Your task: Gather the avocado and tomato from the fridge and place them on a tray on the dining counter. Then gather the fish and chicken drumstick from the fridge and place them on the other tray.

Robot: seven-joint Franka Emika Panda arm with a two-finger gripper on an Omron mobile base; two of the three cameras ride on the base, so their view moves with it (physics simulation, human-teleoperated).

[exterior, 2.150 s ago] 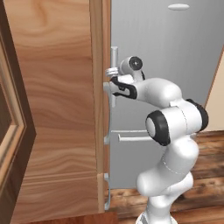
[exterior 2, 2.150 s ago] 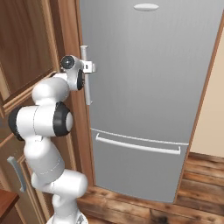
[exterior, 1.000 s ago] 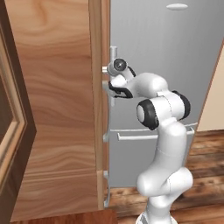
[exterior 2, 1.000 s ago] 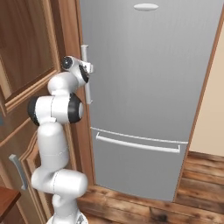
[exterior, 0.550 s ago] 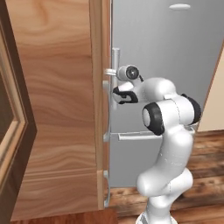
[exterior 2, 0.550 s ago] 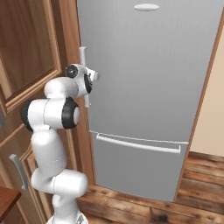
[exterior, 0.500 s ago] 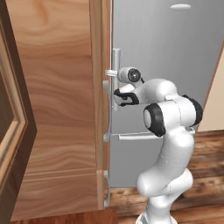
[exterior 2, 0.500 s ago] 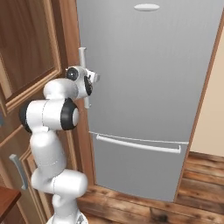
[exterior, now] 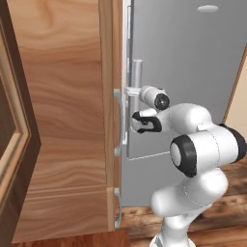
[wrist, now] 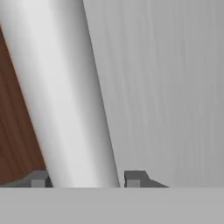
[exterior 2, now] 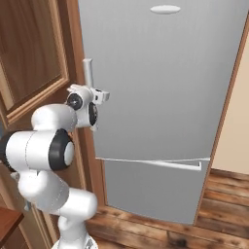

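While the gripper [wrist: 83, 179] has its fingers [wrist: 133, 178] pinching the fridge [exterior 2: 165, 97] handle [wrist: 65, 96], the door looks barely cracked open; a pull off the hinge arc could slide the smooth bar free and let it swing shut.

From my remote station I count one tall plain grey fridge [exterior 2: 165, 97], its two bar handles, and one wooden cabinet [exterior: 62, 120].
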